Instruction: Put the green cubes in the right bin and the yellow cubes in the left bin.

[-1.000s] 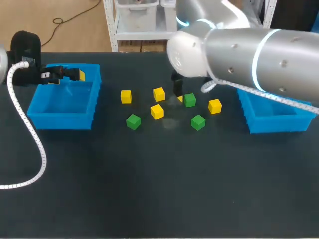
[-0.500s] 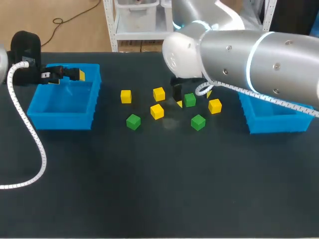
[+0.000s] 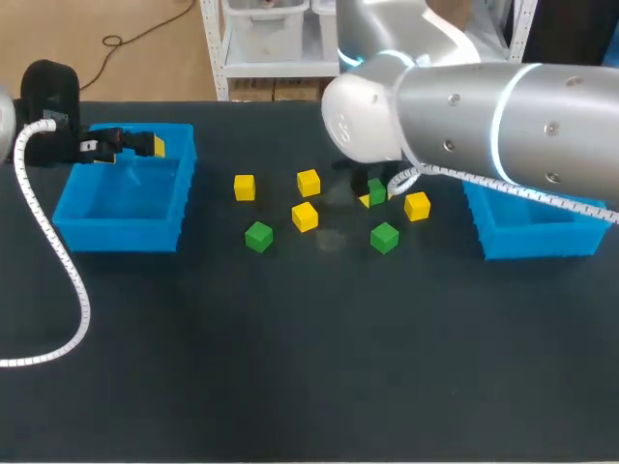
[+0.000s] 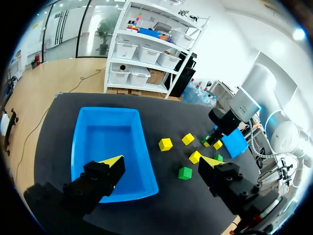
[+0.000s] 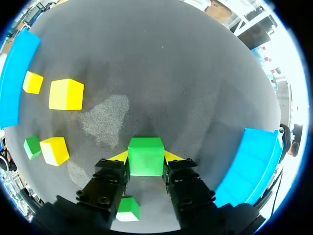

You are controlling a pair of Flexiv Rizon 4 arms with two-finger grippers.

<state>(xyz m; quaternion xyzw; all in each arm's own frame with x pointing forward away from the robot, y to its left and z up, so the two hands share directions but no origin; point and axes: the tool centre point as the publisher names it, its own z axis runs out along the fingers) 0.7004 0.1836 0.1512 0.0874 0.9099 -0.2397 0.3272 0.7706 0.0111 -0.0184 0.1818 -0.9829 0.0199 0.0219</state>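
- The right tool (image 5: 145, 157) pinches a green cube (image 5: 145, 152) between its two yellow-tipped fingers, with one pad on each of two opposite side faces.
- The cube has equal sides, so it has no long axis. It sits square in the grip, with one flat face turned toward the wrist and its edges in line with the fingers.
- In the head view the held cube is toward the far side of the dark counter (image 3: 290, 367), right of the middle. The right arm (image 3: 484, 116) hides most of the tool there.
- A yellow cube (image 3: 417, 205) lies just beside the held cube, between it and the right bin (image 3: 537, 242). I cannot tell whether they touch.
- A second green cube (image 3: 384, 237) lies near, on the counter's nearer side.
- A third green cube (image 3: 258, 236) and three more yellow cubes (image 3: 244, 187) (image 3: 309, 182) (image 3: 305, 216) lie scattered and apart, toward the left bin (image 3: 121, 235).
- The left tool (image 4: 161, 160) hangs over the left bin's far rim with its fingers spread wide.
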